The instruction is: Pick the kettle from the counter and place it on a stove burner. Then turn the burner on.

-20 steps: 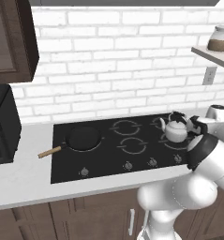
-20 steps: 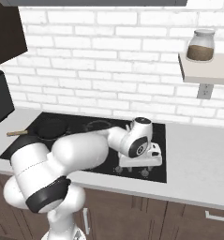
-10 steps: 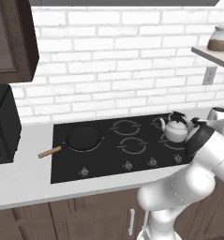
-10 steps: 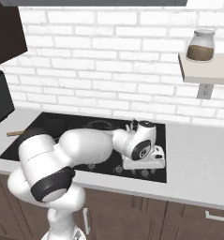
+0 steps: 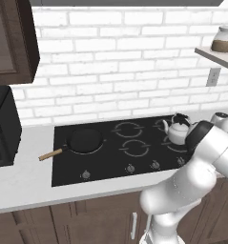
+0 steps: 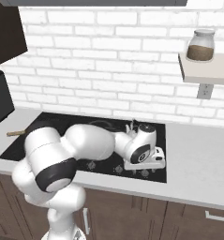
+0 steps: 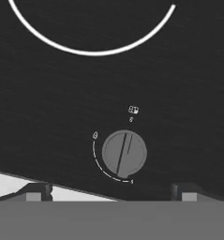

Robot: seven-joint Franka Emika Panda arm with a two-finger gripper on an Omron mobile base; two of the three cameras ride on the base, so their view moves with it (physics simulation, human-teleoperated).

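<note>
The silvery kettle (image 5: 178,131) stands upright on the front right stove burner (image 5: 164,126) of the black glass cooktop (image 5: 110,157), free of my hand. My gripper (image 7: 111,192) hangs open just above the cooktop's front right strip, its two fingertips (image 7: 36,191) spread wide with nothing between them. A grey control knob (image 7: 124,153) lies right ahead of the tips, its line near upright. Beyond it curves the thin white ring of a burner (image 7: 92,18). In the right base view my hand (image 6: 144,151) covers most of the kettle. No burner glows red.
A black frying pan (image 5: 84,140) with a wooden handle sits on the front left burner. More knobs (image 5: 130,167) line the cooktop's front edge. The pale counter (image 5: 20,183) runs on both sides. A jar (image 6: 200,45) stands on a wall shelf, and a dark appliance (image 5: 3,126) at far left.
My hand has sunk a little and shifted right toward the front right knob. The jaws stayed open, and the kettle has not moved.
</note>
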